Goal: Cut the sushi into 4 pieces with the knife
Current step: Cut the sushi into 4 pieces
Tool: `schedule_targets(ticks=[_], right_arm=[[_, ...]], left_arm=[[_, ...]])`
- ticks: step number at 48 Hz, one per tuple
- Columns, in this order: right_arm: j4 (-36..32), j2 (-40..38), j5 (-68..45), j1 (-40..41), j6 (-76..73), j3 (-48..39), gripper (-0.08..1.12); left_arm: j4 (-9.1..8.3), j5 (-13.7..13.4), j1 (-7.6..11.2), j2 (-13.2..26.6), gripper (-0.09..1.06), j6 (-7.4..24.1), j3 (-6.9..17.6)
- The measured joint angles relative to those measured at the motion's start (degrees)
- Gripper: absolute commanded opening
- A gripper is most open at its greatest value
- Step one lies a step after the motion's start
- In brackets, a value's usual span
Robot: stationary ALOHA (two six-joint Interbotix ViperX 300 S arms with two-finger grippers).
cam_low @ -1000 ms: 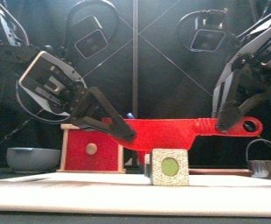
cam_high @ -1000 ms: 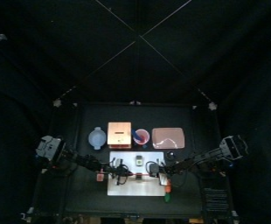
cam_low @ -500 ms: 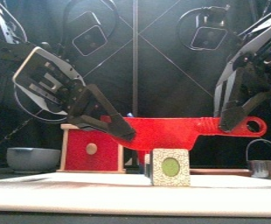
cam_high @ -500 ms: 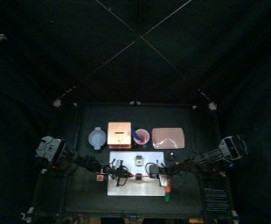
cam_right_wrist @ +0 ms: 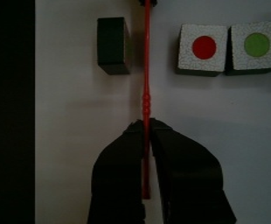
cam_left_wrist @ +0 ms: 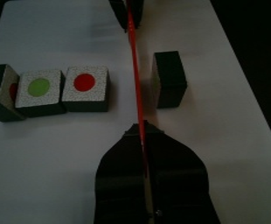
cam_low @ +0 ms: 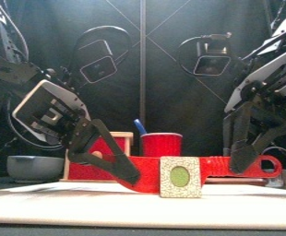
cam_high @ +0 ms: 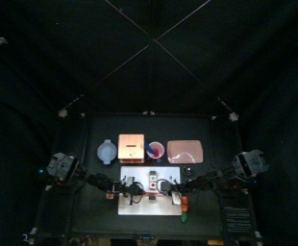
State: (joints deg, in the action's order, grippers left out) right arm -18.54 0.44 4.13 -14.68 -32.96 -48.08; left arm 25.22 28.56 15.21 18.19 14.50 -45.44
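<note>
A red toy knife (cam_low: 213,169) lies level just above the white cutting board (cam_low: 59,207), its blade on edge. My left gripper (cam_low: 114,171) is shut on the blade end and my right gripper (cam_low: 246,159) is shut on the handle end. In front of the blade one dark green sushi piece (cam_low: 176,176) stands upright, showing a green spot. In the left wrist view the knife (cam_left_wrist: 131,61) runs between that piece (cam_left_wrist: 170,79) and three others: a red-spotted one (cam_left_wrist: 86,90), a green-spotted one (cam_left_wrist: 40,91) and a dark one (cam_left_wrist: 0,92). In the right wrist view the knife (cam_right_wrist: 144,70) separates the single piece (cam_right_wrist: 114,44) from two spotted pieces (cam_right_wrist: 204,51).
Behind the board stand a blue-grey bowl (cam_high: 107,151), a wooden box with a red drawer front (cam_low: 94,157), a red cup (cam_low: 161,145) holding a blue knife (cam_low: 139,126), and a pink tray (cam_high: 186,151).
Both grippers have come down with the red knife, from well above the sushi piece to board level behind it. A red-spotted sushi piece has come away from the front piece and now lies face up behind the knife.
</note>
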Motion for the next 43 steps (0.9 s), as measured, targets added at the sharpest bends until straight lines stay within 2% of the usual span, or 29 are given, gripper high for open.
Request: schedule_targets(ticks=[10, 18, 26, 30, 36, 43], right_arm=[[0.00, -0.62, 0.26, -0.09, 0.00, 0.00, 0.09], [-0.26, -3.69, 2.11, 0.09, 0.09, -0.53, 0.09], [-0.26, -7.91, 3.96, 0.00, 0.09, -1.32, 0.09], [0.00, -9.84, 5.71, -0.09, 0.00, -2.46, 0.09], [0.35, -12.48, 6.94, -0.53, 0.18, -3.96, 0.10], [1.49, -15.73, 7.82, -0.44, 0.09, -6.15, 0.11]], left_arm=[[0.00, -0.62, -0.09, -1.41, 0.10, 0.09, 0.09], [0.00, -1.76, -0.88, -4.13, 0.28, 0.26, 0.09], [0.09, -2.55, -0.97, -7.47, 0.55, 0.18, -0.09], [0.18, -3.16, -0.97, -8.70, 0.65, 0.18, -1.23], [0.35, -3.25, -0.88, -9.93, 0.76, 0.09, -1.76], [0.35, -3.16, -0.88, -11.87, 0.77, 0.18, -2.29]])
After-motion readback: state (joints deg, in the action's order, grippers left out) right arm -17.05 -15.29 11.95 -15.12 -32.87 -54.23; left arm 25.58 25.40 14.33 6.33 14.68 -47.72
